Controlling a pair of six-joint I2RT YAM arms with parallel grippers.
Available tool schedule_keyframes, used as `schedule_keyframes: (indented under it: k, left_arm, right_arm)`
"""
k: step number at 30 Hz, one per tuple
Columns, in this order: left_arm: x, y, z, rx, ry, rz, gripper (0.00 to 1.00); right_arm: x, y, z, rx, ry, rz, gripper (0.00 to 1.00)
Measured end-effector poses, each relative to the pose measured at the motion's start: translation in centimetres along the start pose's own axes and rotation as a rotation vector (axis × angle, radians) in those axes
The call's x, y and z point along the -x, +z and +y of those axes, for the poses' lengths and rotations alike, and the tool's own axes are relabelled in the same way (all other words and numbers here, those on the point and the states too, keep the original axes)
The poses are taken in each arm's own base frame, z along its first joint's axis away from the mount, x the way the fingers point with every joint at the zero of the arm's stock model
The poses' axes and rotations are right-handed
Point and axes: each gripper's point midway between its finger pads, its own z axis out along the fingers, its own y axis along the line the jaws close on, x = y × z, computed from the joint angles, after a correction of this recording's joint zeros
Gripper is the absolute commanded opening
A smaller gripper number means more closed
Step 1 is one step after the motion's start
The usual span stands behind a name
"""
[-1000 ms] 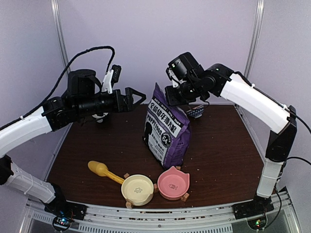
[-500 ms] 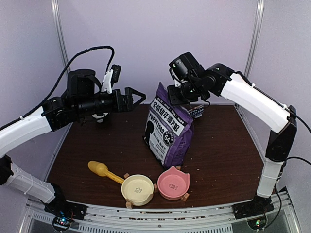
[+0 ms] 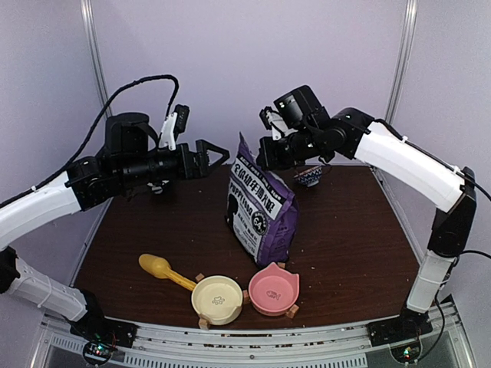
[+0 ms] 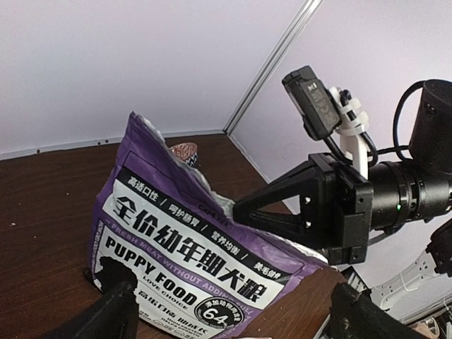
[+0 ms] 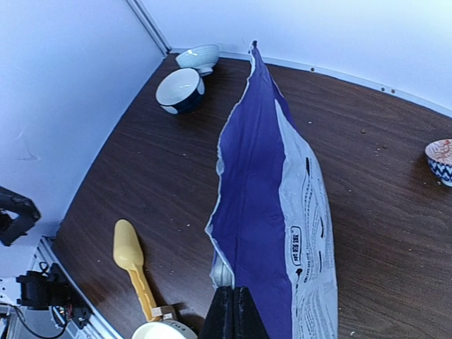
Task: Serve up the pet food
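top external view: a purple bag (image 3: 259, 205) printed "puppy food" stands upright near the middle of the dark wooden counter (image 3: 353, 245). the pet food itself does not show in any view; only the bag that is labelled for it is visible. the right pincer (image 3: 264, 156) is at the bag's top edge, clenched on it; in the right wrist view its two fingers are pressed together over the rim of the bag. the left pincer (image 3: 218, 156) hangs in the air to the left of the bag's top, released, its fingers spread wide and apart from the bag. in front of the bag, near the counter's front edge, sit a cream bowl (image 3: 217, 297) and a pink bowl (image 3: 273, 290), side by side. a yellow scoop (image 3: 159, 267) lies just left of the cream bowl, its handle pointing towards it. a small patterned bowl (image 3: 310, 177) sits behind the bag, at the back right. right wrist view: a dark blue bowl (image 5: 180, 90) and a pale bowl (image 5: 198, 56) sit close together in the far corner of the counter.
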Motion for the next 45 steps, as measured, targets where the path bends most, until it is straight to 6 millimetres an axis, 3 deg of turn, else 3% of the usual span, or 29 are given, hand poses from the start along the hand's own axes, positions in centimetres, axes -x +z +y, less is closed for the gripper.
schedule_keyframes:
  k: [11, 18, 25, 45]
  left_arm:
    - [-0.6, 0.4, 0.6, -0.046, -0.066, -0.01, 0.97]
    - [-1.2, 0.8, 1.0, -0.071, -0.107, -0.006, 0.76]
    - [-2.1, 1.1, 2.0, -0.065, -0.143, 0.001, 0.61]
    - [-2.8, 1.8, 2.4, -0.089, -0.193, 0.013, 0.51]
  right_arm:
    - [-1.1, 0.1, 5.8, 0.217, 0.001, -0.007, 0.0]
    - [-2.0, 0.5, 7.9, 0.295, 0.022, -0.02, 0.0]
    - [-2.1, -0.2, 8.7, 0.332, 0.042, -0.044, 0.0]
    - [-2.2, -0.7, 8.8, 0.341, 0.04, -0.049, 0.0]
